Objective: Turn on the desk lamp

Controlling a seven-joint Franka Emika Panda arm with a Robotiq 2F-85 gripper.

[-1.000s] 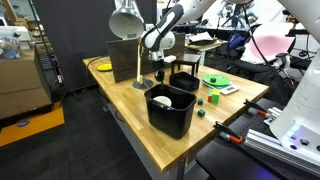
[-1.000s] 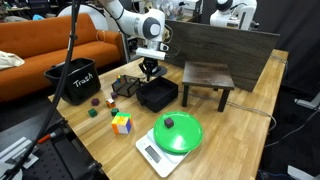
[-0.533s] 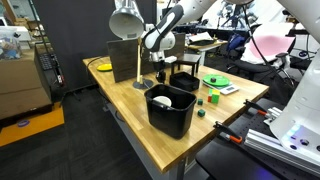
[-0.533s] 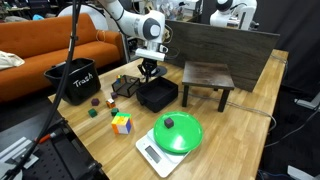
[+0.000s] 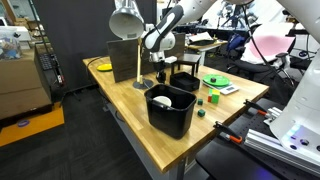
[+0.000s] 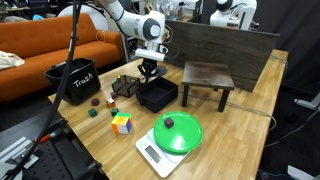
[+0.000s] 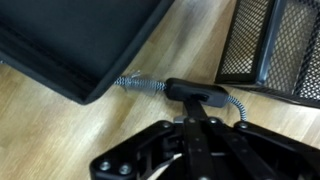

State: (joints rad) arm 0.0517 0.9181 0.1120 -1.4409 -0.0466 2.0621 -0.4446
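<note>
The desk lamp (image 5: pixel 137 55) stands at the back of the wooden table, with its silvery dome shade (image 5: pixel 125 20), thin cream stem and round base (image 5: pixel 140 85). My gripper (image 5: pixel 160 72) is just beside the base and hangs low over the table; it also shows in an exterior view (image 6: pixel 150 70). In the wrist view the gripper (image 7: pixel 193 118) is shut, its tip against a black inline switch (image 7: pixel 197 93) on a braided black-and-white cord (image 7: pixel 140 84) lying on the wood.
A tall black bin (image 5: pixel 170 110) with a white object stands at the table front. A black mesh tray (image 6: pixel 157 95) sits right by the gripper. A green plate on a scale (image 6: pixel 177 133), a colour cube (image 6: pixel 121 123), a small dark stool (image 6: pixel 205 75) and a dark back panel (image 6: pixel 225 42) surround it.
</note>
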